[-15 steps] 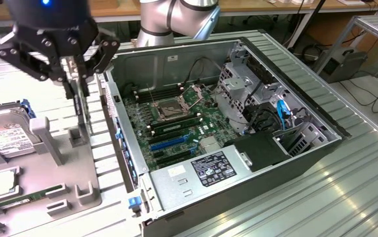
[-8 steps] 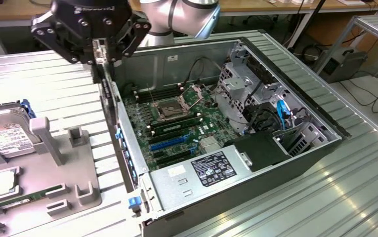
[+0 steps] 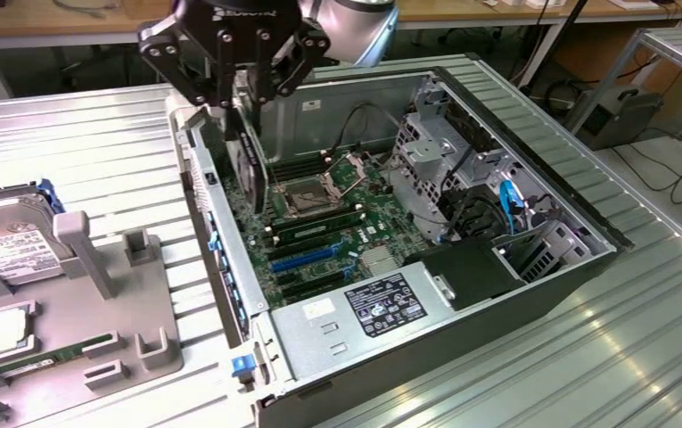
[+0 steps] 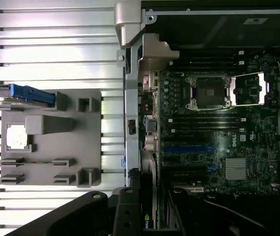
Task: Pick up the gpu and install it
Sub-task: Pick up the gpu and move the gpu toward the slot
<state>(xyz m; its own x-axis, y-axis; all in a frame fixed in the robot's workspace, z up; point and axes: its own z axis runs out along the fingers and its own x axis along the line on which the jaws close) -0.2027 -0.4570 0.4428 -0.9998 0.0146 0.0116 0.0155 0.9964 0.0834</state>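
Black flat gpu (image 3: 251,165) clamped upright in gripper (image 3: 245,94), over green motherboard (image 3: 341,223), open metal case (image 3: 353,94)

a metal table (image 3: 626,357) of long ribbed silver slats carries everything. the computer case (image 3: 472,352) lies on its side directly on the slats, its open face turned up. just beside the case, on the exterior view's left of it, a grey moulded parts tray (image 3: 138,308) rests flat on the same surface. in the wrist view a narrow strip of bare slats separates tray and case, and the slats run square to the case wall facing the tray. more bare ribbed metal shows on the exterior view's right of the case.
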